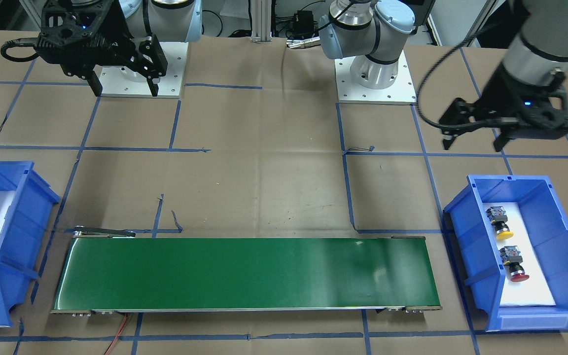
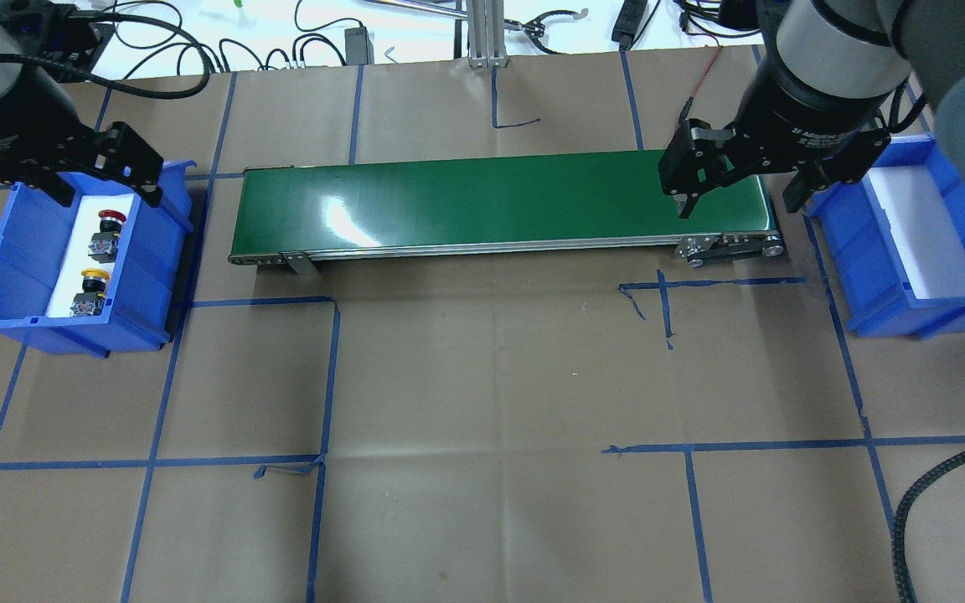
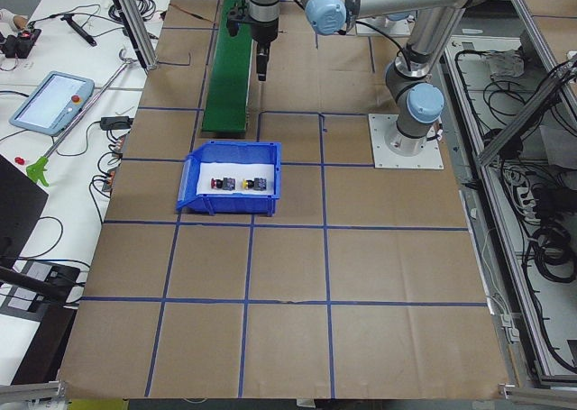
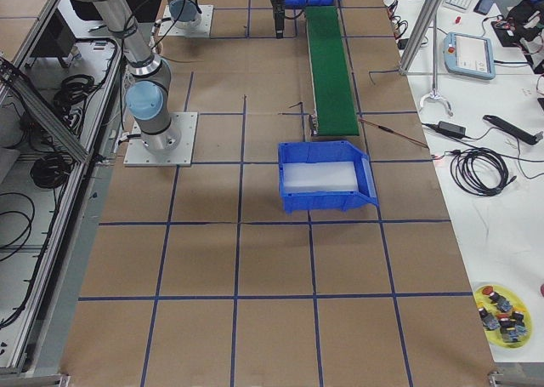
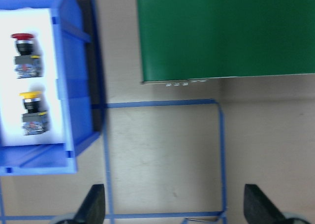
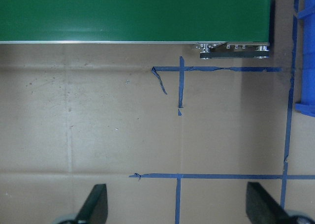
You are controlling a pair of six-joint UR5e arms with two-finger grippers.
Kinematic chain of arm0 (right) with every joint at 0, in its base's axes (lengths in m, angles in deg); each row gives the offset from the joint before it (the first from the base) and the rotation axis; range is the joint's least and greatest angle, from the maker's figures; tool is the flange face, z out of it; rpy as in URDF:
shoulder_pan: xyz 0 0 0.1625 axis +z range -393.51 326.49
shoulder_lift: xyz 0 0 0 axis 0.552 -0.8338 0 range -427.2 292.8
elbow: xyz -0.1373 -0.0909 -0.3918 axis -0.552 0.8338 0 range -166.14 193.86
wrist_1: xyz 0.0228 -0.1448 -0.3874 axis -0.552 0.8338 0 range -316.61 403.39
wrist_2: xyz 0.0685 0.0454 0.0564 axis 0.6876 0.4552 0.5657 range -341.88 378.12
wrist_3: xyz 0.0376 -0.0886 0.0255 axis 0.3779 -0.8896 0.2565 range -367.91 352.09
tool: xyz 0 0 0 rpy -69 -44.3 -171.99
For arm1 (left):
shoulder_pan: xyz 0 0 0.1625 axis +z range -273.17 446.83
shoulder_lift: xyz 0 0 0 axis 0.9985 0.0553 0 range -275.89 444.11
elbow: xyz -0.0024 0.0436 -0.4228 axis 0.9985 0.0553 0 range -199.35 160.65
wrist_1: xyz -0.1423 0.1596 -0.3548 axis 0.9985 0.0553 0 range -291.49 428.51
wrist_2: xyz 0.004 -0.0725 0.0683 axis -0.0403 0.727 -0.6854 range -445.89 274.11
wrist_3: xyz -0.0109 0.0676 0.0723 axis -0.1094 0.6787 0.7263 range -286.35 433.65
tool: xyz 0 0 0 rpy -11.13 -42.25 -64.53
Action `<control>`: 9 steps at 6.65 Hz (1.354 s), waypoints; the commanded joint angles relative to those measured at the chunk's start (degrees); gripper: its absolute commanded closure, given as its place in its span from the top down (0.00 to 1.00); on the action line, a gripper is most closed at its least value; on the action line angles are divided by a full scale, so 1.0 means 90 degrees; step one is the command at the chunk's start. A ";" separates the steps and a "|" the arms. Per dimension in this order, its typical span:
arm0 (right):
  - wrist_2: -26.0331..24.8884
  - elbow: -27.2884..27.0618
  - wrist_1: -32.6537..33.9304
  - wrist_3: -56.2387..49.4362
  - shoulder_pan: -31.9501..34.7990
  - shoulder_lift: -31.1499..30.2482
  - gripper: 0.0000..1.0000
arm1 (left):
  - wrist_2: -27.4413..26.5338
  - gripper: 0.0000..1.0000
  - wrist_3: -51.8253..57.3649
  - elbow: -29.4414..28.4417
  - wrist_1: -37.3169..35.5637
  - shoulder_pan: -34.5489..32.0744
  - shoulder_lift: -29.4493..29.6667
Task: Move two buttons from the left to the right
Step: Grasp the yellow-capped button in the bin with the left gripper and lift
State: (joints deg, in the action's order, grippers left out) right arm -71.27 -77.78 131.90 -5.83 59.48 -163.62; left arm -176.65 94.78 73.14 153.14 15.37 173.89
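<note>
Two buttons lie on white foam in the blue bin (image 2: 147, 276) on my left: a red-capped button (image 2: 106, 232) and a yellow-capped button (image 2: 88, 294). The front view shows the yellow button (image 1: 499, 225) and the red button (image 1: 513, 266) in the same bin. My left gripper (image 2: 107, 197) hovers open and empty above the table beside the bin. In the left wrist view the red button (image 5: 23, 54) and yellow button (image 5: 33, 115) sit at the left edge. My right gripper (image 2: 738, 205) hangs open and empty above the table beside the conveyor.
A green conveyor belt (image 2: 491, 201) runs between the two bins. The blue bin (image 2: 847, 251) on my right holds only white foam. A yellow dish (image 4: 506, 315) with small parts sits on the side table. Blue tape lines cross the brown table.
</note>
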 commanded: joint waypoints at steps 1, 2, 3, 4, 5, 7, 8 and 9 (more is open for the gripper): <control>0.0000 -0.0003 0.0000 0.0003 0.0000 0.0000 1.00 | 0.0025 1.00 0.1279 -0.0003 -0.0058 0.1273 0.0150; 0.0000 -0.0003 0.0000 0.0003 0.0010 0.0000 1.00 | 0.0026 1.00 0.1517 -0.0032 -0.0067 0.1637 0.0248; 0.0000 -0.0003 -0.0010 0.0003 0.0000 0.0000 1.00 | 0.0026 0.99 0.1587 -0.0138 -0.0126 0.1737 0.0413; 0.0000 -0.0003 -0.0010 0.0003 0.0010 0.0000 1.00 | 0.0026 0.99 0.1636 -0.0139 -0.0407 0.1806 0.0579; 0.0010 -0.0003 -0.0010 0.0003 0.0010 0.0000 1.00 | 0.0026 0.99 0.1617 -0.0072 -0.0738 0.1826 0.0774; 0.0010 -0.0003 -0.0010 0.0003 0.0000 0.0000 1.00 | 0.0103 0.99 0.1597 0.0085 -0.1363 0.1826 0.1204; 0.0000 -0.0003 -0.0020 0.0003 0.0000 -0.0010 1.00 | 0.0104 0.99 0.1578 0.0153 -0.1502 0.1826 0.1438; 0.0000 -0.0003 -0.0020 0.0003 0.0010 0.0000 1.00 | 0.0104 0.99 0.1568 0.0299 -0.1938 0.1817 0.1663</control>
State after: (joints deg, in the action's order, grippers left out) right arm -71.24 -77.81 131.75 -5.80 59.51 -163.65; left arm -175.76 109.02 74.59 139.33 31.78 186.48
